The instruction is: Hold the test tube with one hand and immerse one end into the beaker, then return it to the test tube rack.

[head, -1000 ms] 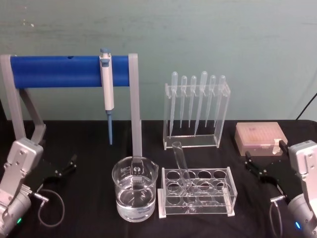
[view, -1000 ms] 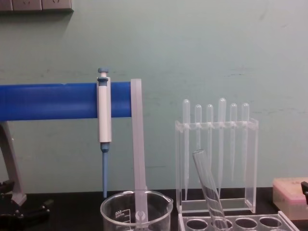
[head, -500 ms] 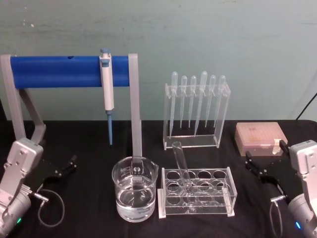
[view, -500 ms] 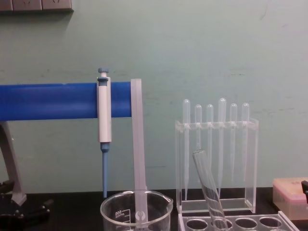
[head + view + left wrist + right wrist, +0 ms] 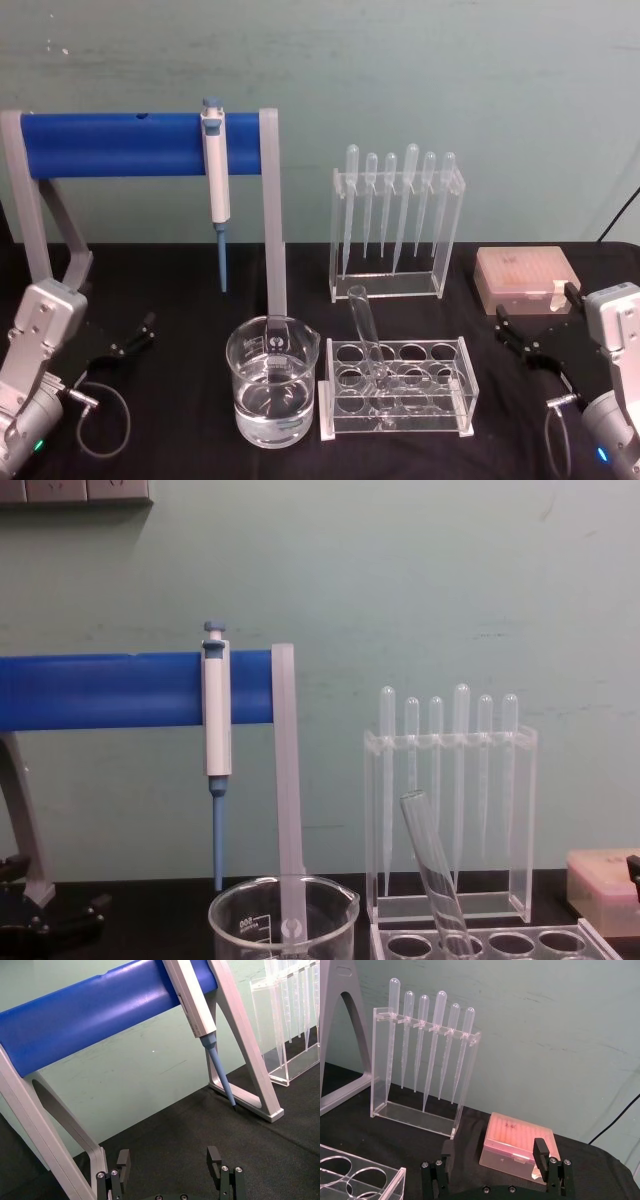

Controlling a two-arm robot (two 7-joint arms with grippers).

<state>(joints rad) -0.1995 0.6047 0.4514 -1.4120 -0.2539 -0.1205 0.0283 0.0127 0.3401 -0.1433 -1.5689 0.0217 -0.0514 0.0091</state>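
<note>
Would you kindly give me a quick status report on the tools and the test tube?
Left tool and right tool open, low at the table's sides. Test tube leaning in its rack, untouched. Beaker left of rack, nothing between.

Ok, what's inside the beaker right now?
The beaker holds clear liquid, roughly half full. Nothing else is in it; the test tube leans in the rack beside it. Both grippers sit apart.

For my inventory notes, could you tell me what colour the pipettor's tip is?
Blue; the pipettor's tip shows best in the left wrist view.
</note>
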